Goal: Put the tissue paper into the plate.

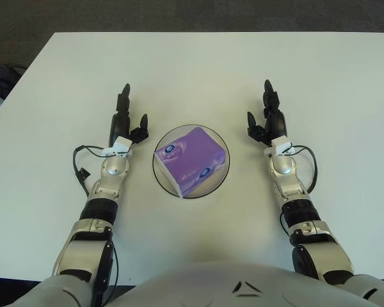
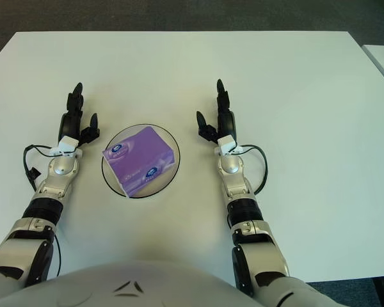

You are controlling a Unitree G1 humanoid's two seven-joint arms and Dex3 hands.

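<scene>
Tissue box [image 1: 191, 158] in plate [image 1: 162, 182], white table [image 1: 198, 70]; floor apparently dark.

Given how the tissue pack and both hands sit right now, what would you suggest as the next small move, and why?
Probably none beyond holding off: the purple tissue pack already lies inside the plate, and the left hand and right hand show open on either side, apart from it. I would just keep both clear.

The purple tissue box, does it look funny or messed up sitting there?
Nothing looks wrong. The purple tissue box lies flat inside the plate, turned cornerwise, with no dents or spills showing. The left robot hand shows beside the plate on its left, the right robot hand on its right, both open and holding nothing.
</scene>
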